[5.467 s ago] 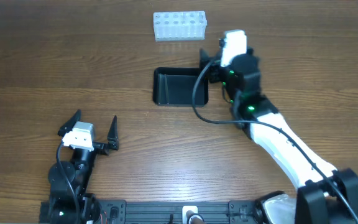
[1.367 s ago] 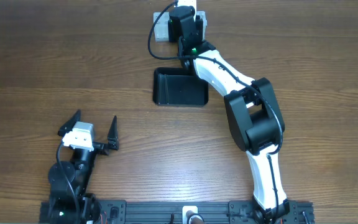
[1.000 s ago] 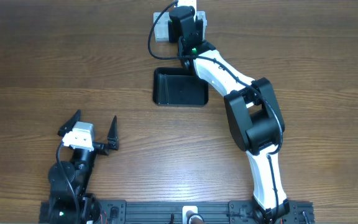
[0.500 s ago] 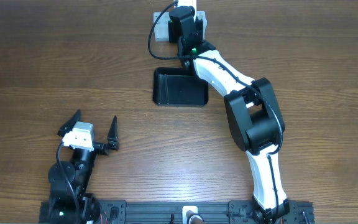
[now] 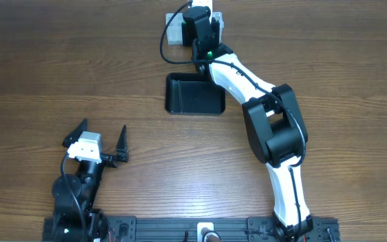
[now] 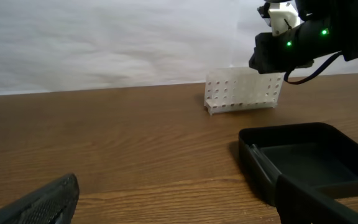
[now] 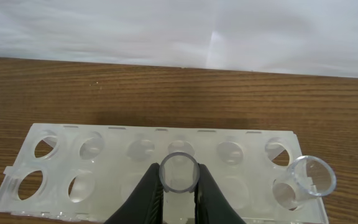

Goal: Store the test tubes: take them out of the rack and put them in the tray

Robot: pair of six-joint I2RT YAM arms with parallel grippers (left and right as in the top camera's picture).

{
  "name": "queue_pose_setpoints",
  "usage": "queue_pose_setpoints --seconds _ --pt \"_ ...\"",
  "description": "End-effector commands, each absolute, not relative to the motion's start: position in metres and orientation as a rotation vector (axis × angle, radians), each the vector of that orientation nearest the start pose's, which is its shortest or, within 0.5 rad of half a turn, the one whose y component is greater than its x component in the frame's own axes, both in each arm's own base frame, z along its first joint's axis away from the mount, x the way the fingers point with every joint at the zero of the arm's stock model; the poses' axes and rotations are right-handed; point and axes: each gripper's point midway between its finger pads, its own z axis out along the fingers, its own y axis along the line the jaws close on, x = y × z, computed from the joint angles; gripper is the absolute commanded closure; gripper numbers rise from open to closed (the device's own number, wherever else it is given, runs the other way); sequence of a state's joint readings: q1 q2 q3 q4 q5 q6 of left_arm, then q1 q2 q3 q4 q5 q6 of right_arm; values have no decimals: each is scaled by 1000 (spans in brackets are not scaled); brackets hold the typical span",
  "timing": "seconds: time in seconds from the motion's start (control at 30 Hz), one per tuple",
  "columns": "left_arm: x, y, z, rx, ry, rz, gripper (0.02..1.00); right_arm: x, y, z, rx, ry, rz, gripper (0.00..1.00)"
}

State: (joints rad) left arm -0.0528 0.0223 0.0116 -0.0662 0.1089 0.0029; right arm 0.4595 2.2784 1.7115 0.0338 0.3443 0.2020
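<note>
**A:** Wood-grain tabletop (image 5: 341,60), white wall (image 7: 104,25) behind. Where are the tubes?

**B:** In the clear rack (image 7: 110,168) on the tabletop's far side. One test tube (image 7: 179,163) is pinched near its rim between the right claw's (image 7: 179,185) closed fingers. A second tube (image 7: 312,176) stands in an end hole. The black tray (image 5: 171,94) sits just beside the rack.

**A:** Handling?

**B:** Probably light, slick and breakable. Grip gently just under the lip and draw it straight up. The left claw (image 5: 101,134) rests spread open near its base.
</note>
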Motion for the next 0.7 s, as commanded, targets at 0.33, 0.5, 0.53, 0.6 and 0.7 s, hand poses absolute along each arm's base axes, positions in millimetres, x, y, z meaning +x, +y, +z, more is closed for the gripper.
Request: queue_pose_setpoints --seconds 0.33,0.5,0.53,0.6,0.7 --pt "244 -33 157 126 1642 -143 18 600 226 121 -49 2046 21 915" --pt "244 -33 157 126 1642 -143 20 600 226 129 -54 2034 21 923" --pt "244 -33 157 126 1642 -143 20 600 226 132 -52 2030 23 923" --pt "244 -33 157 126 1642 -143 18 599 226 139 -49 2020 28 930" --pt "244 -33 157 126 1642 -143 18 598 226 155 -43 1997 38 932"
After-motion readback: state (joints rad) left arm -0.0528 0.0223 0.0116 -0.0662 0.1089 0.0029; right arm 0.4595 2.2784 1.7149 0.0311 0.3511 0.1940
